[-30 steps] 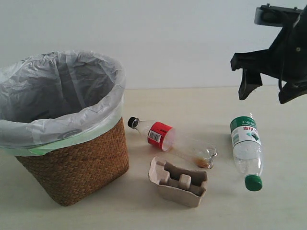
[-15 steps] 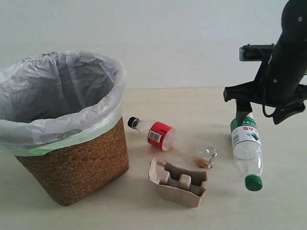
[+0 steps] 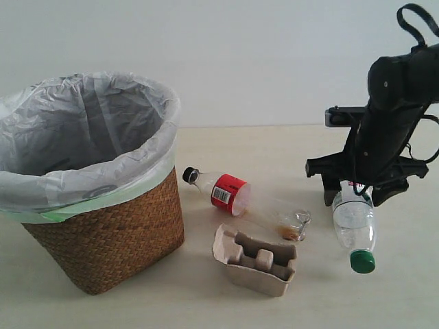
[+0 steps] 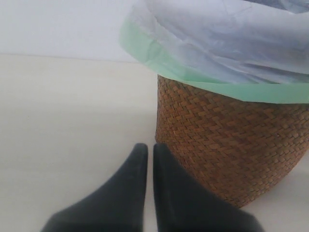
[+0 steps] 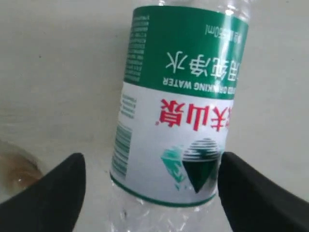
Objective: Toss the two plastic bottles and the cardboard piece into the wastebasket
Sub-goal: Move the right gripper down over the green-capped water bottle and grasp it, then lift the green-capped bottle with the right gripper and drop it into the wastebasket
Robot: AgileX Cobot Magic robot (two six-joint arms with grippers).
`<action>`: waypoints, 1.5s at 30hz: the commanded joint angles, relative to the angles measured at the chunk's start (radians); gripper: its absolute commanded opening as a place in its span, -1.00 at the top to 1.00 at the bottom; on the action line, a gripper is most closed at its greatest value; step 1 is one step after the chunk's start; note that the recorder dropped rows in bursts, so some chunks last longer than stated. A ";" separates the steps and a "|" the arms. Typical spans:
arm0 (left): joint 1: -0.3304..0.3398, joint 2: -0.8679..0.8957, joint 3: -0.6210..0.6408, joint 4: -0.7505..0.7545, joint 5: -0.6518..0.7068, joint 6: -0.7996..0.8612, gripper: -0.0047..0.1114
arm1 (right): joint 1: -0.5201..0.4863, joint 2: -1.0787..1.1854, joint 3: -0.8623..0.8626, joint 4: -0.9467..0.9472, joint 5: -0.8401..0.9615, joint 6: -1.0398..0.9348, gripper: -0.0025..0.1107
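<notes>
The green-capped bottle (image 3: 354, 229) with its green-white label lies on the table, cap toward the front; the right wrist view shows its label (image 5: 178, 111) close up. My right gripper (image 3: 353, 193) is down over its label end, open (image 5: 152, 163), one finger on each side of the body. The red-labelled, black-capped bottle (image 3: 230, 194) lies in the middle. In front of it is the beige cardboard piece (image 3: 255, 260). The wicker wastebasket (image 3: 103, 233) with its bag stands at the left. My left gripper (image 4: 146, 147) is shut and empty beside the wastebasket's wall (image 4: 231, 145); the exterior view does not show it.
The red-labelled bottle's base (image 5: 14, 171), with brown residue in it, lies close to one right finger. The bag's green hem (image 4: 207, 84) overhangs the basket rim. A pale wall runs behind the table.
My right arm has come down from the upper right and a little leftward. Its open fingers now straddle the green-capped bottle. Neither bottle nor the cardboard piece has moved.
</notes>
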 commanded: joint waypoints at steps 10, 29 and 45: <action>0.001 -0.003 0.004 0.003 -0.003 -0.005 0.85 | 0.000 0.101 -0.007 -0.013 -0.065 0.005 -0.14; 0.001 -0.003 0.004 0.003 -0.003 -0.005 0.85 | 0.000 -0.369 0.112 -0.031 0.072 -0.092 0.96; 0.001 -0.003 0.004 0.003 -0.003 -0.005 0.85 | -0.086 -0.601 0.356 -0.156 0.056 -0.044 0.96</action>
